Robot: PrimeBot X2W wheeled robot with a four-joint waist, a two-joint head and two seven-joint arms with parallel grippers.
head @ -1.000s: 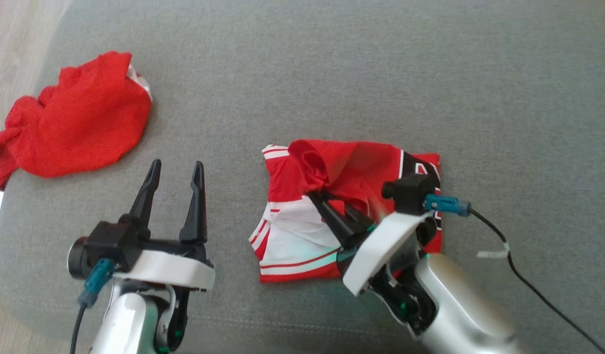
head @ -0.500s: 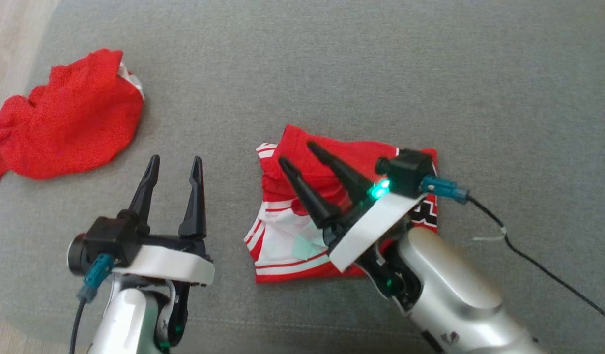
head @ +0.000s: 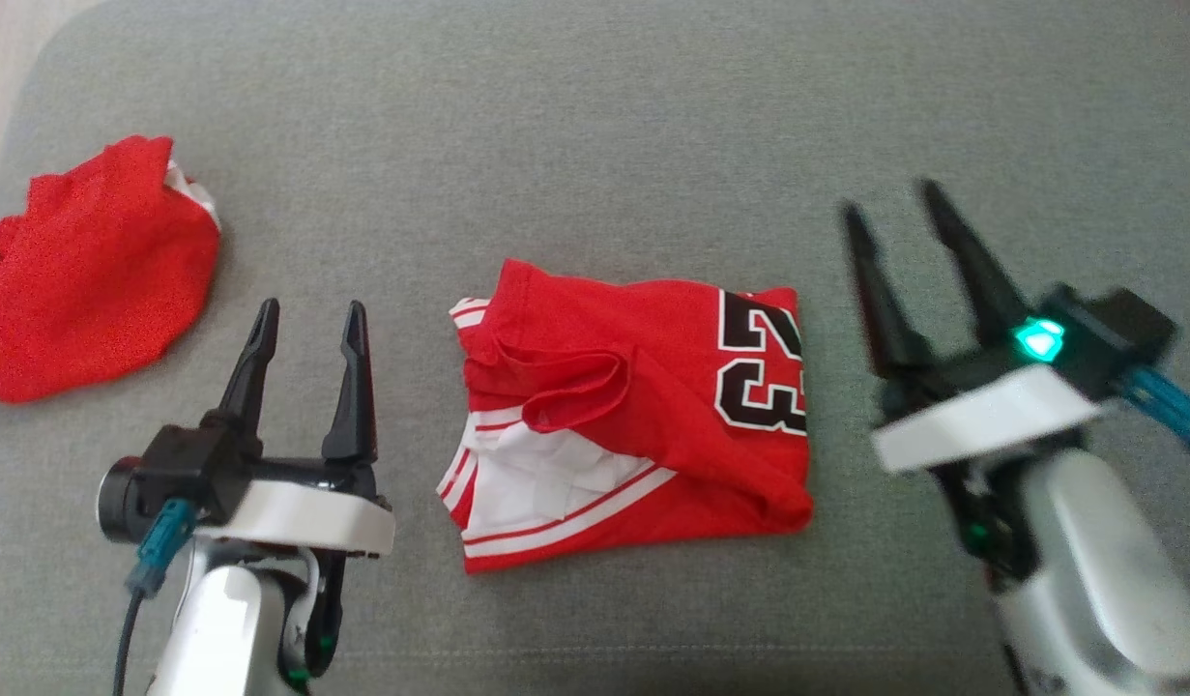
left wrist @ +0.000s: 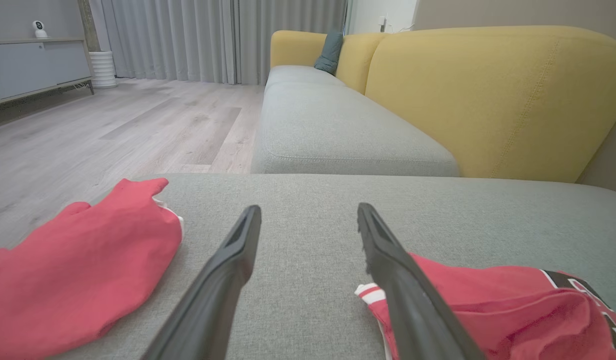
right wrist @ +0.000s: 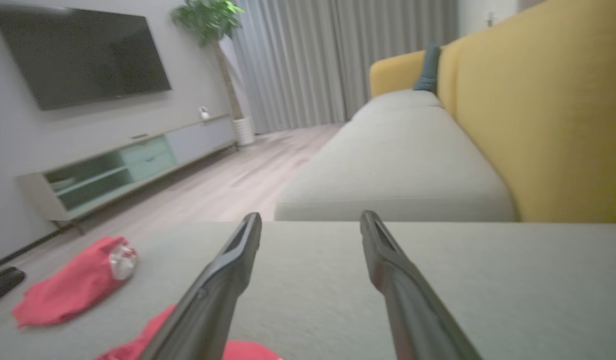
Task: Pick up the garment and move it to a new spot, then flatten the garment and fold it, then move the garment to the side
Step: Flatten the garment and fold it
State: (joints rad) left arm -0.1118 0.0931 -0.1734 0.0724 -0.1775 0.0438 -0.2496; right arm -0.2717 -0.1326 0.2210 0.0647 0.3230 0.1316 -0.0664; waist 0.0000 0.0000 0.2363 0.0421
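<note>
The jersey (head: pixel 633 406) is judged folded, left tool (head: pixel 310 306) and right tool (head: pixel 889 198) are held released, and the sideways move is left undone.

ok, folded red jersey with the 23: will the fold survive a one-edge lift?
Probably not: the folded red jersey with the black 23 lies in soft, rumpled layers, so it looks floppy and would likely fall open. It seems thin, so probably light. Pushed across the grey fabric cushion, it may bunch rather than slide.
</note>
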